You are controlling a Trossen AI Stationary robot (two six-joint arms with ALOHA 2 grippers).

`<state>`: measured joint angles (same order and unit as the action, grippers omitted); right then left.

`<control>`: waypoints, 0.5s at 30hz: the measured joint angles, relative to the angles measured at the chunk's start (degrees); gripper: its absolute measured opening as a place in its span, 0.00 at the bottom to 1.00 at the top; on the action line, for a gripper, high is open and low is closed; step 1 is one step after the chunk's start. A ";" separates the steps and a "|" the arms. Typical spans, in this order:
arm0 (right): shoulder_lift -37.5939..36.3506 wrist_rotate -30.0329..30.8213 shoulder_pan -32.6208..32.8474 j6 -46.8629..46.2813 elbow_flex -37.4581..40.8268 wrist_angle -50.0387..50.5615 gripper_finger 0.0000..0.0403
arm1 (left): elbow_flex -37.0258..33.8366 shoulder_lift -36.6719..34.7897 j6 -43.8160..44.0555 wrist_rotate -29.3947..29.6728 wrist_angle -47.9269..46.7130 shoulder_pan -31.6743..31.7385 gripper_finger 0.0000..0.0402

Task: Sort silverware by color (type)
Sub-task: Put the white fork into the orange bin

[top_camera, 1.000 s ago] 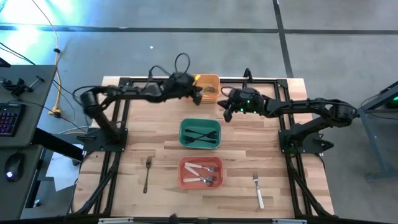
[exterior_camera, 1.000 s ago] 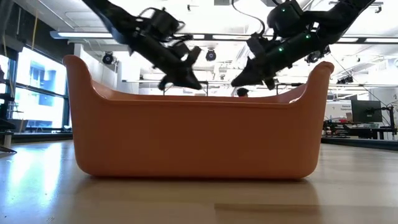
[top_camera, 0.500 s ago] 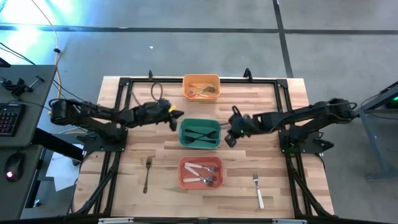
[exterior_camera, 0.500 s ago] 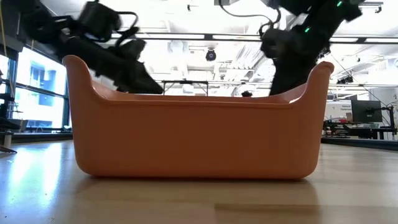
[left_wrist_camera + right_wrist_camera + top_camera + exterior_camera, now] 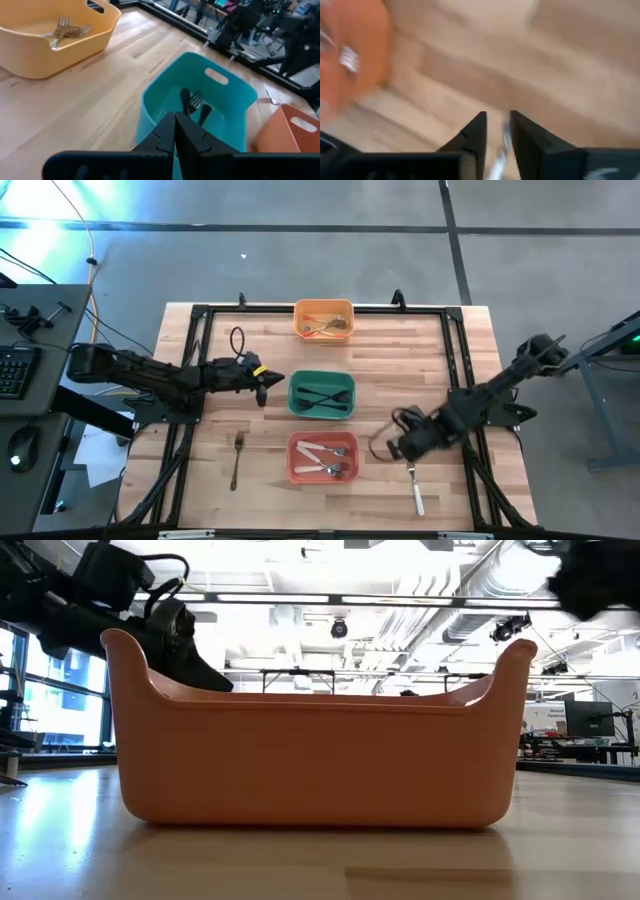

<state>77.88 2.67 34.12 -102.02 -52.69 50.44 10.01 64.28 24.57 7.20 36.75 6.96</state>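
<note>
Overhead, three bins run down the centre of the tabletop (image 5: 460,340), forks already grouped by colour inside. The right end effector (image 5: 402,448), parted, hovers at lower right over a white-handled fork (image 5: 415,486) (probably its next pick). The left end effector (image 5: 266,383), closed and empty, waits beside the green bin (image 5: 322,413); a dark fork (image 5: 237,459) lies lower left.

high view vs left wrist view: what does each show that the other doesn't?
Only the high view: the right gripper over the white-handled fork, open around nothing, the dark fork loose on the table, and the whole red bin with its forks. Closer up in the left wrist view: the left gripper shut and empty. Both: the orange bin and the green bin.
</note>
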 joint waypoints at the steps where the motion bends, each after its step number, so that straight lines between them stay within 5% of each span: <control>1: 0.42 -1.27 1.78 -2.48 0.00 0.29 0.21 | -0.01 -0.29 0.16 0.00 0.02 0.00 0.00; 6: 4.54 -8.35 8.32 -11.67 -0.02 -0.90 0.34 | -0.01 -0.93 -1.19 -0.04 -0.09 -0.29 0.00; 15: 13.76 -9.37 11.90 -18.60 -0.02 -9.02 0.43 | 0.01 -0.91 -0.80 -0.08 -0.01 -0.29 0.00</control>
<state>91.64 -6.70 46.02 -120.62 -52.71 41.42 10.01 63.37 23.77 7.11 36.74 6.68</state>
